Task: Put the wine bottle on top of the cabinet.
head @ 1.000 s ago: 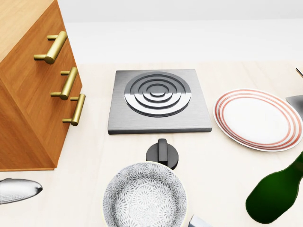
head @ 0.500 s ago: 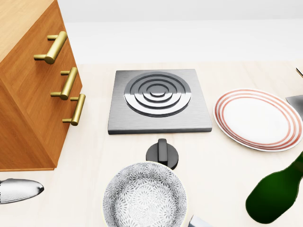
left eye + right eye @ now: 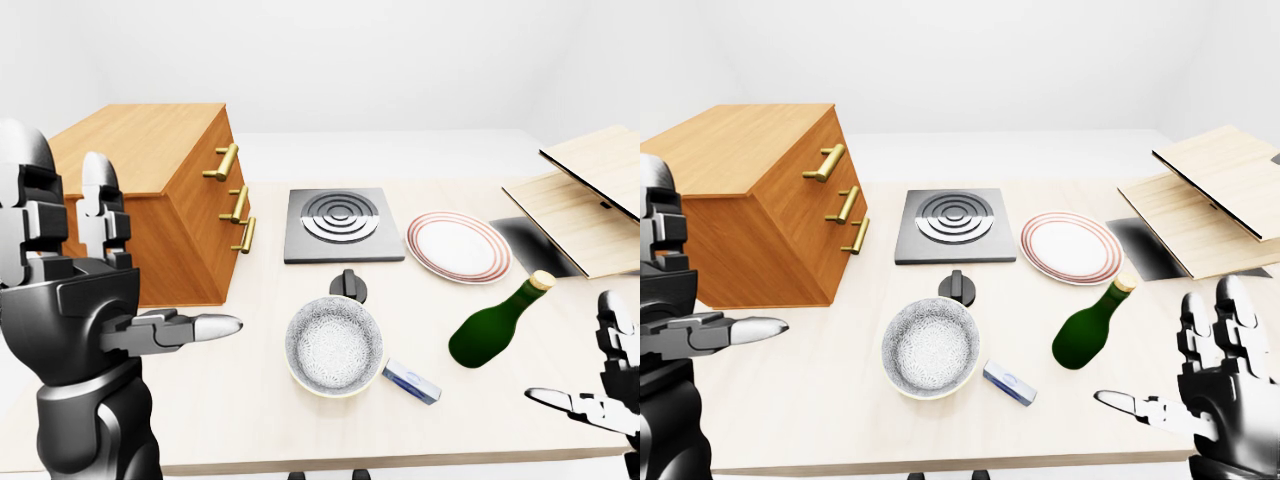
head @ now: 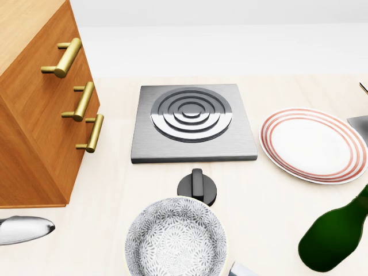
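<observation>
Hovering low at the right-eye view's right, right hand (image 3: 1220,385): fingers spread wide, holding nothing. Left hand (image 3: 90,280): likewise splayed, raised at left. Wine bottle (image 3: 1090,325): dark green, pale cap, standing upright on the counter (image 3: 840,410), bare surface around it, well apart from cabinet (image 3: 750,200).

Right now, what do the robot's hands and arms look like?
Both hands are shiny dark grey and black metal, built from chunky blocks. The left hand has thick fingers with rounded silvery-white tips, on a bulky dark arm. The right hand looks the same. No cables or markings show.
</observation>
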Robot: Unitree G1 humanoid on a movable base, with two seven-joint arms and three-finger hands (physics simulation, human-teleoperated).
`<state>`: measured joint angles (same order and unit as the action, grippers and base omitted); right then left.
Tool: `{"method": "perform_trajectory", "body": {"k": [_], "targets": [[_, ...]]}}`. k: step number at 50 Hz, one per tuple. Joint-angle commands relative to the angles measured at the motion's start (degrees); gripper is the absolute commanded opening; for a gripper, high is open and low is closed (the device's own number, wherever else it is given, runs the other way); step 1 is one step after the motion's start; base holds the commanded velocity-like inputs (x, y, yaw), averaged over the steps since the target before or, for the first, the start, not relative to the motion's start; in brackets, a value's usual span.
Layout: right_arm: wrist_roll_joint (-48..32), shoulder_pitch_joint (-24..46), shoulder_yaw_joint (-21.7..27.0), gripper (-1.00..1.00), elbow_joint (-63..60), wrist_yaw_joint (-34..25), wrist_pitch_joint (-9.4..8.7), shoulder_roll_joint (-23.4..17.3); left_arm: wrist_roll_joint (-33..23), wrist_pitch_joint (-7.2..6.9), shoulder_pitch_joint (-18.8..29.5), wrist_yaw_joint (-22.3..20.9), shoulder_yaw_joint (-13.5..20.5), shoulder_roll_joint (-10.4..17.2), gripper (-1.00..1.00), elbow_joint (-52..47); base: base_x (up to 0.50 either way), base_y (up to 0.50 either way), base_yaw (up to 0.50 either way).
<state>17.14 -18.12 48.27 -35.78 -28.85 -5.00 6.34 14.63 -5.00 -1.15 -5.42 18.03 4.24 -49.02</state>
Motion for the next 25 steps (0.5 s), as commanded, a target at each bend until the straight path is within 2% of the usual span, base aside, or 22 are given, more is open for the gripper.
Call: {"method": "perform_trajectory", "body": {"k": [1, 25], "targets": [[-0.6, 0.6, -3.3, 1.0, 6.3, 1.8, 0.0, -1.9, -0.1, 0.0, -0.3, -0.3, 0.2, -0.1, 1.0, 0.6, 0.0, 0.0, 0.0], [-0.3, 6.4, -8.4, 1.0, 17.3, 6.3, 0.0, -10.6, -1.5, 0.0, -1.2, -0.2, -1.2, -0.8, 1.0, 2.3, 0.0, 0.0, 0.0]]}}
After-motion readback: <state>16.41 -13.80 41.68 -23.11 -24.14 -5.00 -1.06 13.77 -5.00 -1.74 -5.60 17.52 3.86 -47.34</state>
